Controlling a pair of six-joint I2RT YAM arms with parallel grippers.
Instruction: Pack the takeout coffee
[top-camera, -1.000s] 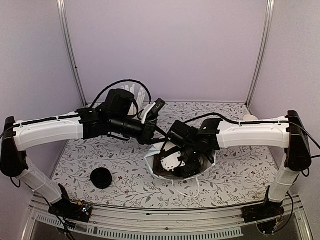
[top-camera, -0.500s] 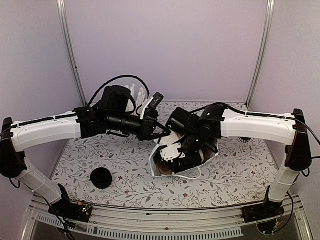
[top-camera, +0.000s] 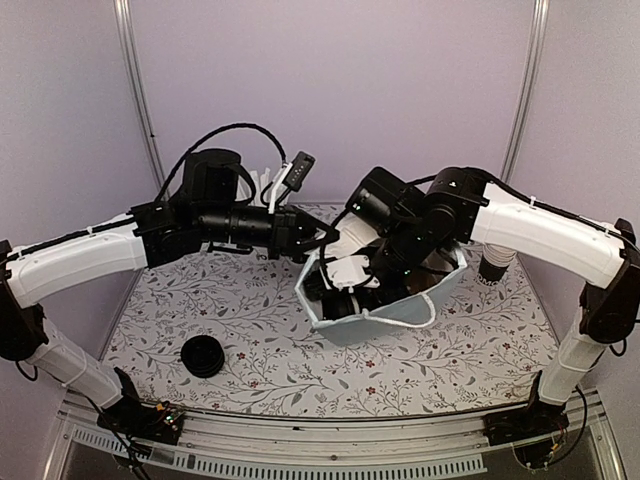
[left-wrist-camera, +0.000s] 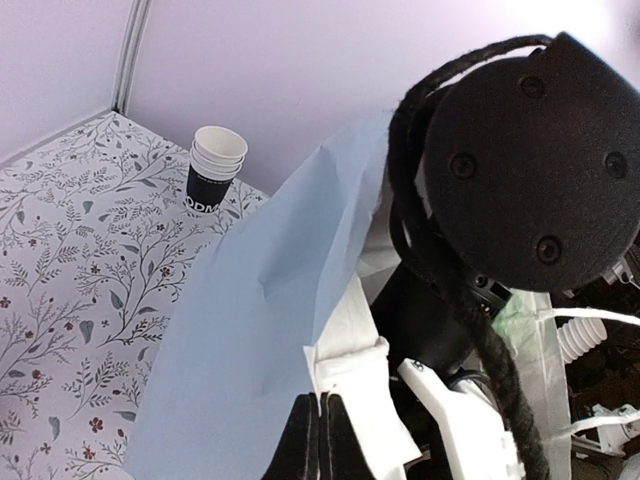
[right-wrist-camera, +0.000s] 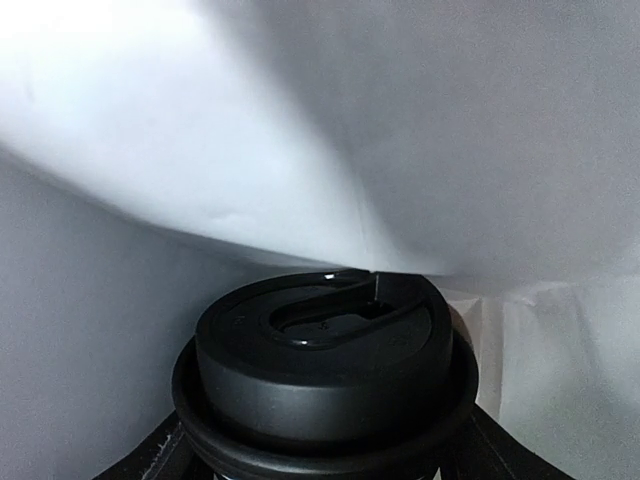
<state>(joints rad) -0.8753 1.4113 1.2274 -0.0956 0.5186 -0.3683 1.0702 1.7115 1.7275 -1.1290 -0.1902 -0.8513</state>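
Pale blue paper makes up the bag (top-camera: 385, 322) at the middle of the top view. The left gripper (top-camera: 320, 243) is pinched tight on its rim at 10 o'clock; the right gripper (top-camera: 345, 290) dips inside from 1 o'clock. Loose lids (top-camera: 204, 355) lie at 8 o'clock, stacked cups (top-camera: 494, 264) at 3.

Left wrist: that gripper is closed flat on the bag's edge, the stacked cups at 10 o'clock.

Right wrist: the coffee cup (right-wrist-camera: 320, 370), showing only its glossy black lid with a raised crescent ridge, sits inside the bag, clasped at its brim by the right gripper.
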